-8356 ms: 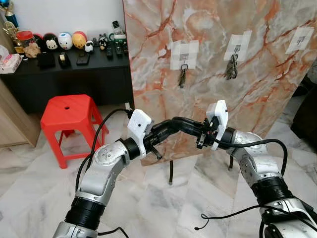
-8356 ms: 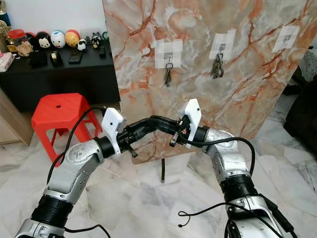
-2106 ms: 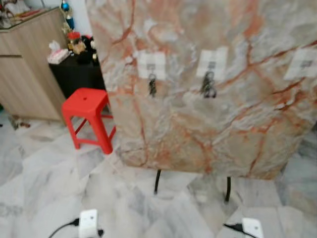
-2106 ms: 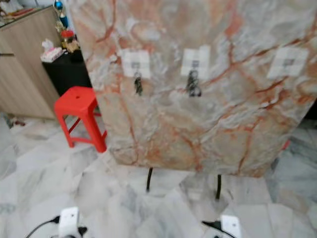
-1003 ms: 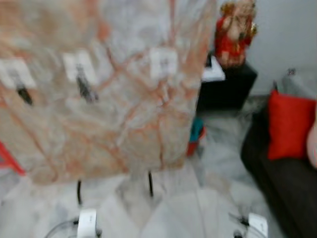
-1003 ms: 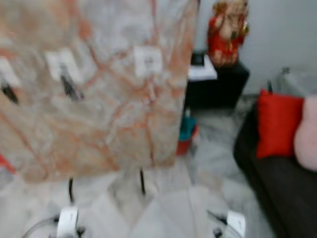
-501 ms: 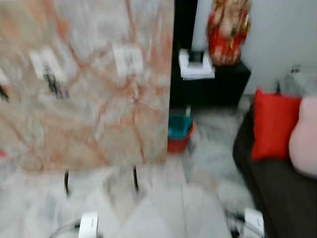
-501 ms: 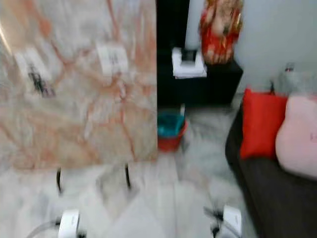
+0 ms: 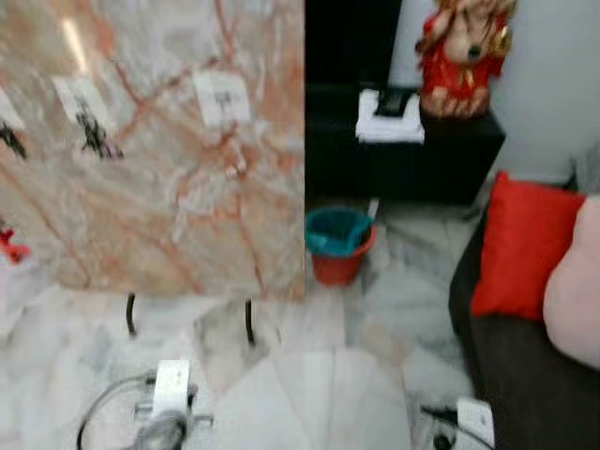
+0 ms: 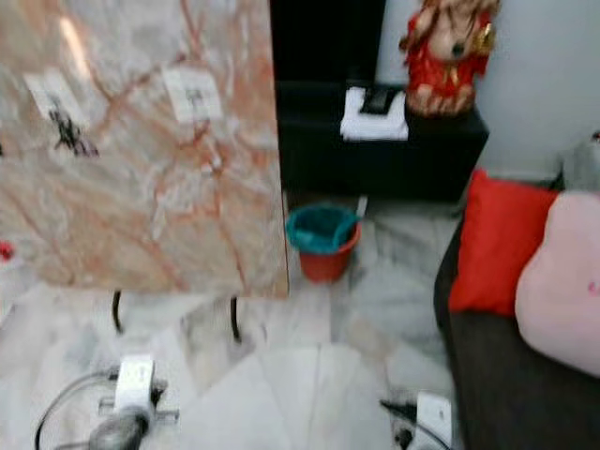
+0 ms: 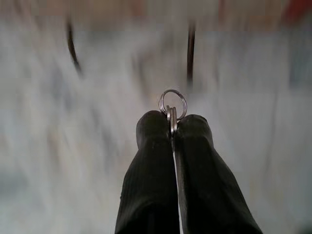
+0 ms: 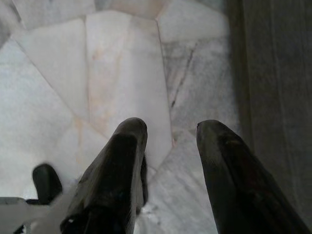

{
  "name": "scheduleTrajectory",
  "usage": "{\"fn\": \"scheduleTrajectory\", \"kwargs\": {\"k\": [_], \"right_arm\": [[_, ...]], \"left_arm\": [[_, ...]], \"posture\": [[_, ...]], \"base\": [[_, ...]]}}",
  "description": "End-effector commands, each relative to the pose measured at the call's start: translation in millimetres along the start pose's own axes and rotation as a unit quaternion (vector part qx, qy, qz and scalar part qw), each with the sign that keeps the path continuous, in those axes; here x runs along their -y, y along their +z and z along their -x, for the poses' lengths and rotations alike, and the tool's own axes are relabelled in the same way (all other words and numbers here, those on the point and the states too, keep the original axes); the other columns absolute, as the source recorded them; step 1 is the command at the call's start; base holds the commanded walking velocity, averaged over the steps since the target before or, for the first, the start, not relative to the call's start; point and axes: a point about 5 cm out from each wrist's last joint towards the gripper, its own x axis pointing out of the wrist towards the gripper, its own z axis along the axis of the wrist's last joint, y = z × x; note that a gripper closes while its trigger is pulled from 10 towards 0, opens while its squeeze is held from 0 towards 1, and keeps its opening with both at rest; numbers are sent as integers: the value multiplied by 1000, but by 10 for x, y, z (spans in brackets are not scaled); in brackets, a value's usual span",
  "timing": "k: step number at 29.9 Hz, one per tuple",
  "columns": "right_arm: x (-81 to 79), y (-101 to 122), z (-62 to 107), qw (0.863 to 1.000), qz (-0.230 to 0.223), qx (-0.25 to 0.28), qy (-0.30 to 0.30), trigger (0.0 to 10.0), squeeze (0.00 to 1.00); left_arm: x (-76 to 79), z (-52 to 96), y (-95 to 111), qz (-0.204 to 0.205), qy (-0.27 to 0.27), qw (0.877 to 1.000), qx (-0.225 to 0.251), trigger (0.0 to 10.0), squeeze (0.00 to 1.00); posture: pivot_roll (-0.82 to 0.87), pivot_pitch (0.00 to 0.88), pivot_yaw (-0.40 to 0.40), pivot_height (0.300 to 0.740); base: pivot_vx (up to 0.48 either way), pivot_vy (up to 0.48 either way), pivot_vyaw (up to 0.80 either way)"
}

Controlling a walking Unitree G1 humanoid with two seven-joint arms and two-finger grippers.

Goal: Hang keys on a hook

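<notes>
Keys [image 11: 172, 108] pinched between my left gripper [image 11: 173, 127] fingers, ring poking clear past the tips, arm low over the floor; right gripper [image 12: 168, 129] empty, fingers apart; free hook [image 9: 222, 98] sits upper-right on the slab [image 9: 169, 187], so I should turn back, square up, lift ring-first.

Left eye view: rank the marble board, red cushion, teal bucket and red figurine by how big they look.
1. marble board
2. red cushion
3. red figurine
4. teal bucket
</notes>
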Motion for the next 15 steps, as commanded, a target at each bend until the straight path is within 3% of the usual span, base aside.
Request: {"fn": "scheduleTrajectory", "kwargs": {"k": [1,5,6,7,10,14,15], "right_arm": [[-8,4,-2,1000,0,-1,0,10000,0],[-10,4,-1,1000,0,0,-1,10000,0],[-5,4,0,1000,-4,2,-3,10000,0],[-5,4,0,1000,-4,2,-3,10000,0],[0,4,0,1000,-5,4,-4,10000,0],[-2,7,0,1000,-2,4,-3,10000,0],[-4,14,-1,1000,-1,5,-2,10000,0]], "left_arm": [[-79,-43,217,5,9,998,54,10000,0],[-86,-73,434,6,5,994,106,10000,0],[-83,-62,745,15,4,983,185,10000,0],[-83,-62,745,15,4,983,185,10000,0],[-49,32,1041,28,-1,962,270,10000,0],[-28,96,1115,18,-5,955,296,10000,0],[-38,155,1179,18,-7,948,317,10000,0]], "posture": [[-158,0,31,740],[-160,0,34,740],[-157,0,32,740],[-157,0,32,740],[-154,0,29,740],[-157,0,28,740],[-159,0,26,740]], "base": [[0,0,0],[0,0,0],[0,0,0],[0,0,0],[0,0,0],[0,0,0],[0,0,0]]}}
